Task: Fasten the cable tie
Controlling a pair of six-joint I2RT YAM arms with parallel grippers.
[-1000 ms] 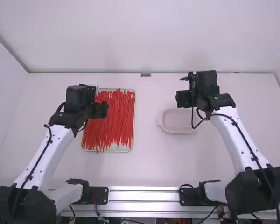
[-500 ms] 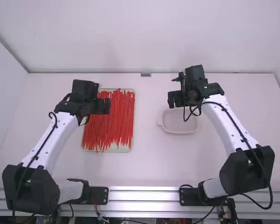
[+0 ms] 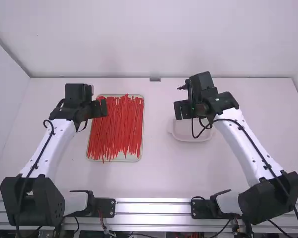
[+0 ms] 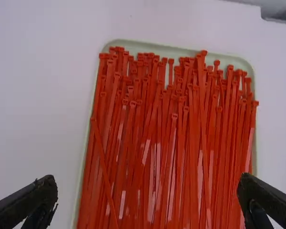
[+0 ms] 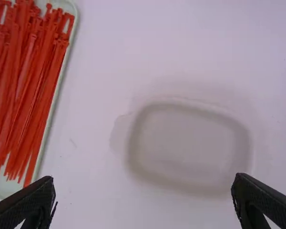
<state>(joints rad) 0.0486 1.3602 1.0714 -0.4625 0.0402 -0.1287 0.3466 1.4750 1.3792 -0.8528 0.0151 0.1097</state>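
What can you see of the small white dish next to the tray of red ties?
The dish is a shallow, rounded rectangle of whitish, slightly see-through plastic by its look, with a small tab on the side facing the tray. It is empty and sits flat on the white table, apart from the tray. The right claw hangs open above it, not touching.

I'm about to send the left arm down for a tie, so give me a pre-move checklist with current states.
1. Left gripper open and empty: ok.
2. Left gripper lined up on the cable ties in the tray: ok.
3. Right gripper open and empty, above the white container: ok.
4. Container empty: ok.
5. A tie in either gripper: not ok, none held.
6. One tie lying free of the pile: cannot tell; they overlap densely.
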